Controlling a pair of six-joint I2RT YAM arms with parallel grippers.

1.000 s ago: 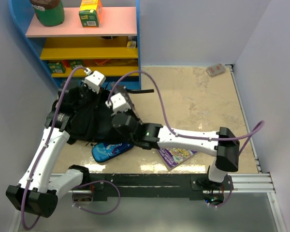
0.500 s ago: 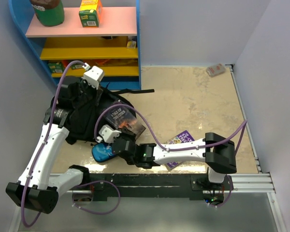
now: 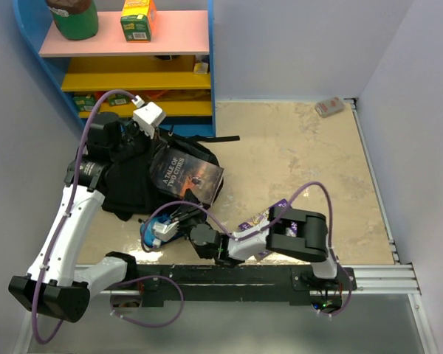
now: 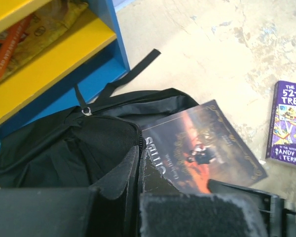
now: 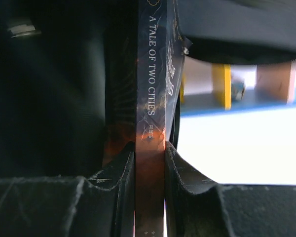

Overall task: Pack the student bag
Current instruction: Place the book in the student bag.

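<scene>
Two arms at work, one job each.

Student bag (image 3: 125,181): black and slumped flat, with its far side against the foot of the shelf unit (image 3: 136,77). The zip mouth opens on its right side.

Novel (image 3: 186,171), "A Tale of Two Cities": at the bag's right side, tilted. Its far end overlaps the zip mouth and its near end sticks out clear of the bag. By my reading it is partly inside.

Purple book (image 3: 269,220): flat on the table (image 3: 303,147), well to the right of the bag on the near side, partly under the right arm.

Blue pencil case (image 3: 149,234): just off the bag's near edge, below the right wrist.

Right gripper (image 5: 149,155): pads pressed tight on the novel's spine at its near end. The spine runs straight away from the fingers.

Left gripper (image 4: 118,202): above the mouth, at the middle of the bag's far edge. The wrist view is cropped low, but a fold of the zip lip rises between the two pads. It appears to be pinching the lip and holding the mouth up.

Key relation: the bag's inside lies directly beyond the novel's far end, on the line of its long axis from the right fingers.

Judgement: the next move is a push along that axis, deeper toward the bag's left. The right arm carries the book; the left arm is nearer the bag and only keeps it open.

Risk: the book's corner catching the zip edge.
</scene>
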